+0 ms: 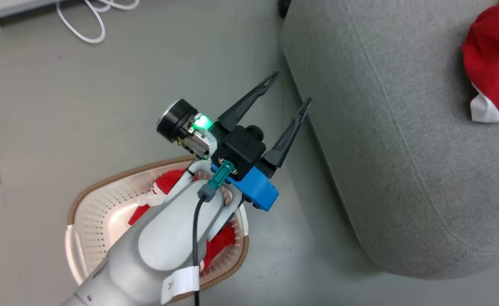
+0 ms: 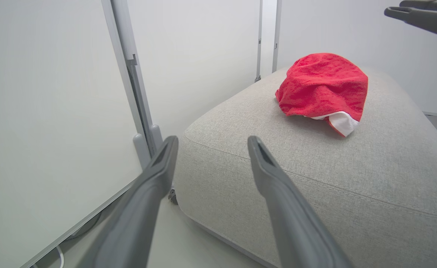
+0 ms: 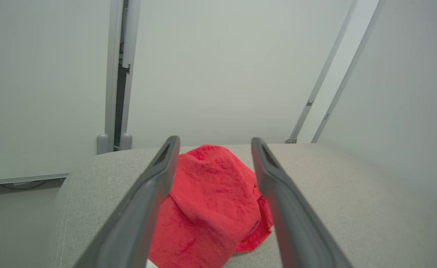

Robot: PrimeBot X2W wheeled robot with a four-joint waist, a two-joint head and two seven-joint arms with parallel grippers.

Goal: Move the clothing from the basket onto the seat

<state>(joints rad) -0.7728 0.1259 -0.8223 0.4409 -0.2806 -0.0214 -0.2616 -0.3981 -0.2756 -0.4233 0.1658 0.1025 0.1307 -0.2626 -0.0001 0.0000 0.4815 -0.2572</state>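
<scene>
Left pincer (image 1: 291, 88) spread, empty, above floor (image 1: 104, 93) just beside sofa (image 1: 381, 127) edge. Right pincer (image 3: 214, 140) spread, empty. One red garment (image 1: 494, 59) on sofa; second garment (image 1: 221, 242) in basket (image 1: 100, 199).

The light is bright, white and even. The big grey fabric sofa (image 1: 402, 148) drops only a soft shadow on the pale grey floor (image 1: 62, 106). A small green lamp (image 1: 202, 122) glows on the wrist. Up close, the long dark fingers (image 2: 285, 208) of the left gripper (image 2: 211, 138) look a bit fuzzy, I think. The tall grey wall post (image 2: 130, 82) leans sideways.
</scene>
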